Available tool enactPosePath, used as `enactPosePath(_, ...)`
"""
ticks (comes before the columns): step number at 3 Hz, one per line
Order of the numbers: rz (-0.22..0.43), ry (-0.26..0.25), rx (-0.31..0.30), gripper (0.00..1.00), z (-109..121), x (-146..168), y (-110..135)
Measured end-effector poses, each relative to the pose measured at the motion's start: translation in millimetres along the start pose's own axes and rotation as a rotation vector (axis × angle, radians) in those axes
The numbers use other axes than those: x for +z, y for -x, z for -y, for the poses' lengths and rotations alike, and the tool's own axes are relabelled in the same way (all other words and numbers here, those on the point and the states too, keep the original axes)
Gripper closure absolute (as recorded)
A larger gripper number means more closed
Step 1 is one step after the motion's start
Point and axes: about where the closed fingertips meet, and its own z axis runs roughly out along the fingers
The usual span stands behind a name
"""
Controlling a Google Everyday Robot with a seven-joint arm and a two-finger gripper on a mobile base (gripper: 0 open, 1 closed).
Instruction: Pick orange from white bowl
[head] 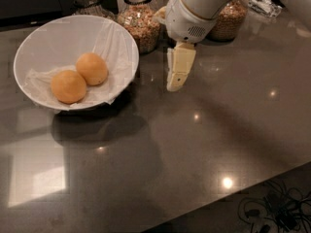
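one orange (pixel 91 68) | orange, round (smooth skin) | claw (pixel 174 85) beside white bowl (pixel 52 39)

The gripper (pixel 176 80) is seen hanging over the table (pixel 204 149), just right of the white bowl (pixel 58 33) and apart from it. The orange (pixel 91 68) is held on the crumpled paper lining (pixel 39 81), touching another round orange. Glass jars of grain (pixel 140 21) are lined up behind.

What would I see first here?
Probably the big white bowl at the left of the dark counter, with two round oranges side by side inside. Then the robot's cream tool, hanging right of the bowl, before the grain jars.
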Motion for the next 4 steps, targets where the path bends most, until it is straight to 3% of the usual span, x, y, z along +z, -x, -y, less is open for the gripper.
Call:
enactPosePath(1, 0.077, 0.023, -0.085, 0.00, 30, 25, 34)
enactPosePath(3, 0.191, 0.104, -0.116, 0.00, 73, 53, 90)
enactPosePath(4, 0.191, 0.104, -0.116, 0.00, 73, 53, 90)
